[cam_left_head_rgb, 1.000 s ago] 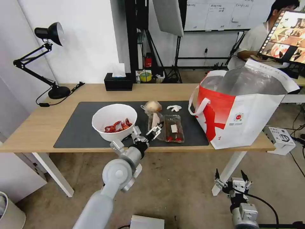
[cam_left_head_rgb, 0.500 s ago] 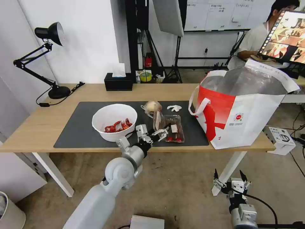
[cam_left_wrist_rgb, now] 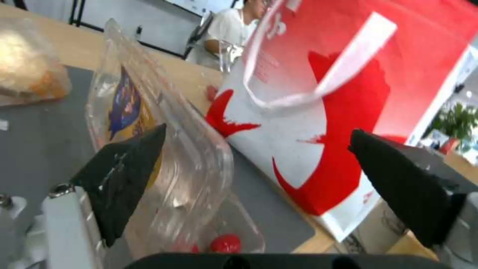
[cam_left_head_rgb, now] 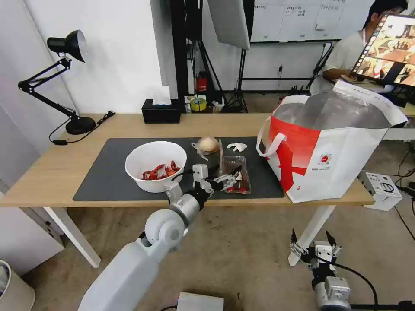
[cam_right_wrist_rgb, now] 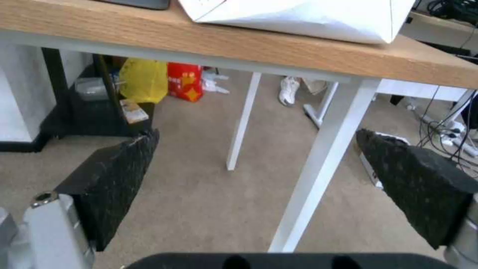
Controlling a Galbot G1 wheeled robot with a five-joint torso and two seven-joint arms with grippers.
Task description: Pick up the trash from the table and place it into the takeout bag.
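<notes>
My left end effector (cam_left_head_rgb: 220,180) is spread wide, holding nothing, at the near table (cam_left_head_rgb: 52,172) edge with one pad against the clear plastic clamshell tray (cam_left_head_rgb: 235,169), whose lid stands up.

Risks: the thin lid may flex or slip out when I close, and the tray could skid on the mat toward the takeout bag (cam_left_head_rgb: 328,151) just beside it.

The tray is see-through and crinkly, with a label and red bits (cam_left_wrist_rgb: 225,243) inside.

My right end effector (cam_left_head_rgb: 314,248) hangs wide open below the table, idle.
</notes>
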